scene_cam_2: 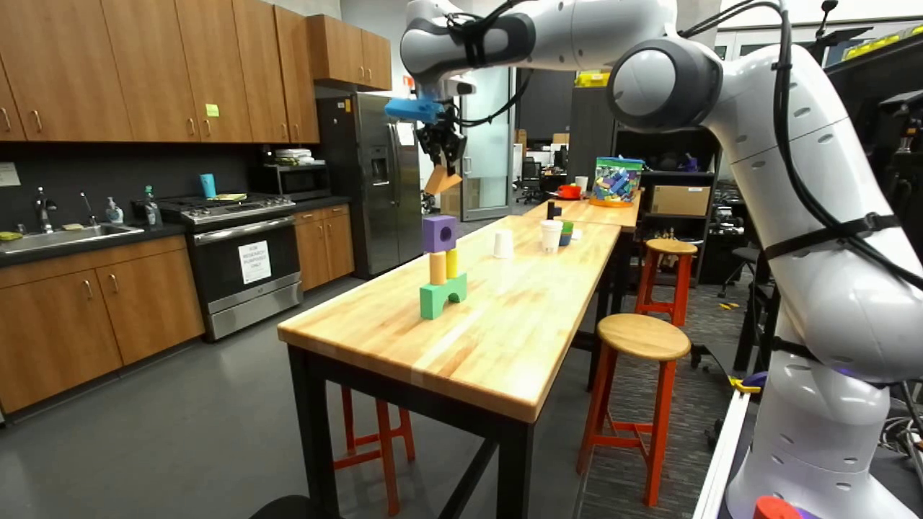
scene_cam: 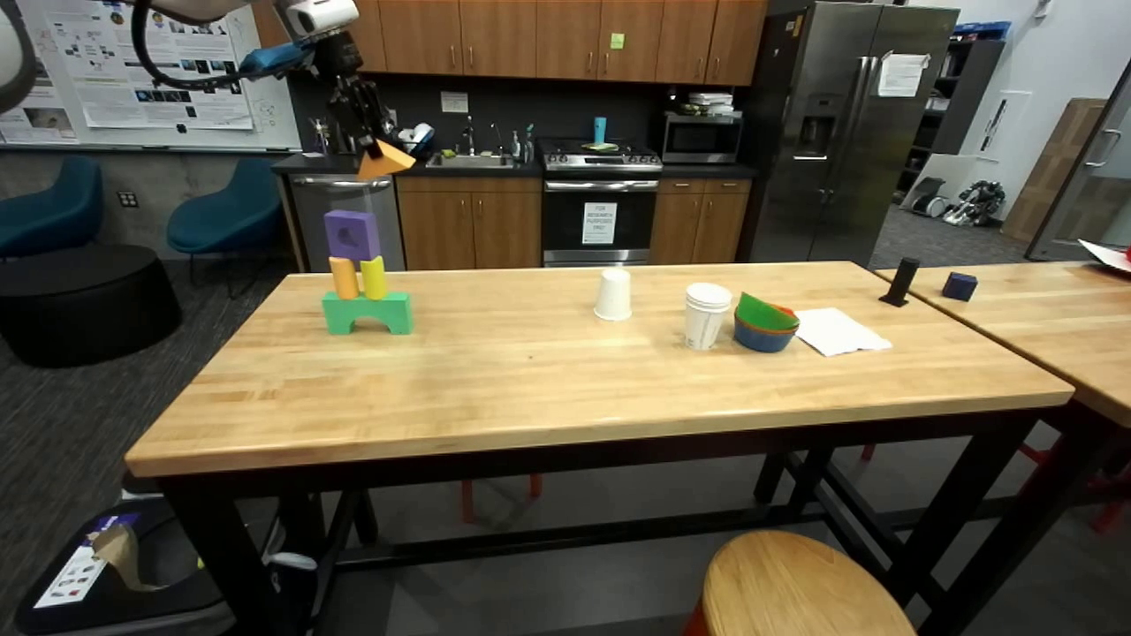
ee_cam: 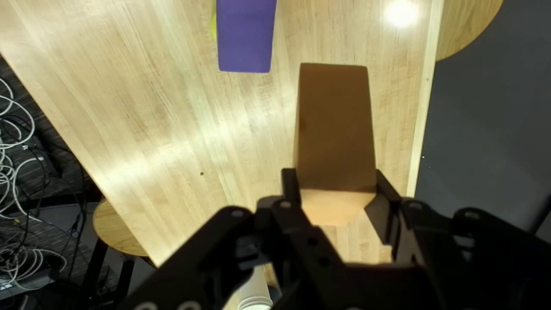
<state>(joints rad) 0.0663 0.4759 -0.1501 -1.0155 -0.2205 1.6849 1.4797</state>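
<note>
- Orange wedge (scene_cam: 386, 162) clamped in gripper (ee_cam: 337, 188), higher than purple block (scene_cam: 352, 220).
- Under that block: yellow cylinder (scene_cam: 374, 279), orange cylinder (scene_cam: 344, 278), both standing on green arch (scene_cam: 368, 307).

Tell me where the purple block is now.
In an exterior view, the purple block is left of centre, atop the orange pillar and yellow pillar, lower than the orange wedge held by the end effector.
</note>
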